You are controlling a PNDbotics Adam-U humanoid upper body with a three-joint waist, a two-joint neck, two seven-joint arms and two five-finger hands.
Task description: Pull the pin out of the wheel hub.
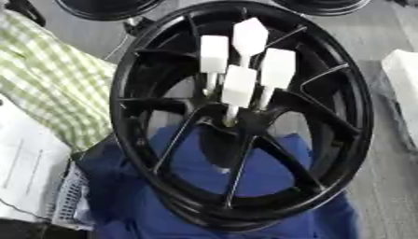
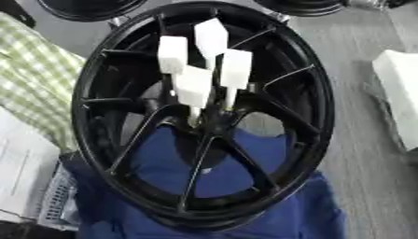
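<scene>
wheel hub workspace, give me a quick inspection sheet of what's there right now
surface: grey floor or table, a blue cloth lying under the wheel
job's things: black wheel hub with spokes, tilted toward the camera; four white pins with cube-shaped white heads standing in its centre, none pulled yet
clutter: green checked cloth at left, white paper at lower left, white block at right edge
hands: nothing seen
cables: a thin dark line at upper left may be a cable, cannot tell
surroundings: other black wheels along the far edge
</scene>
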